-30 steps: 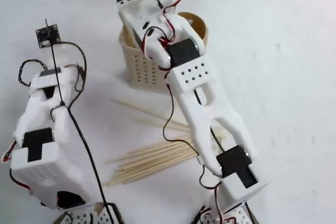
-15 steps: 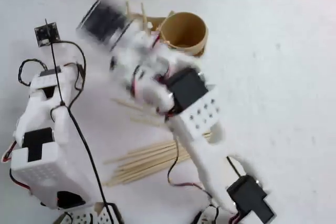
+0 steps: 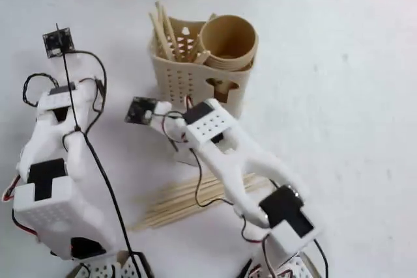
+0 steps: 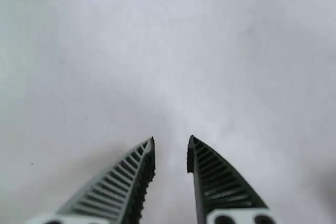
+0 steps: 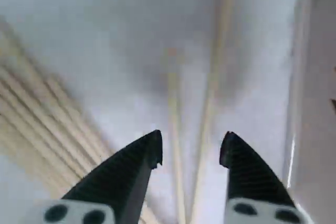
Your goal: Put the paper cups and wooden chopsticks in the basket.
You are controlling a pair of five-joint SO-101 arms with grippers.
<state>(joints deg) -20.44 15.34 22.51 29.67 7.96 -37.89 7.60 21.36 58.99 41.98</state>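
A cream perforated basket (image 3: pixel 195 79) stands at the back of the table, with stacked paper cups (image 3: pixel 228 40) and several wooden chopsticks (image 3: pixel 166 30) upright in it. More chopsticks (image 3: pixel 195 194) lie in a loose pile on the table in front. My right arm (image 3: pixel 212 131) bends down between the basket and the pile. In the right wrist view my right gripper (image 5: pixel 191 148) is open just above two single chopsticks (image 5: pixel 176 108), with the pile (image 5: pixel 37 124) to one side and the basket wall (image 5: pixel 315 77) to the other. My left gripper (image 4: pixel 171 142) hangs over bare table, slightly open and holding nothing.
My left arm (image 3: pixel 58 141) rests at the table's left side with its black cable (image 3: pixel 98 161) trailing toward the front edge. The white table (image 3: pixel 339 109) has free room to the right of the basket.
My right arm has pulled back from over the basket and swung down to the table in front of it. The basket's cups and chopsticks are now uncovered. The left arm has not moved.
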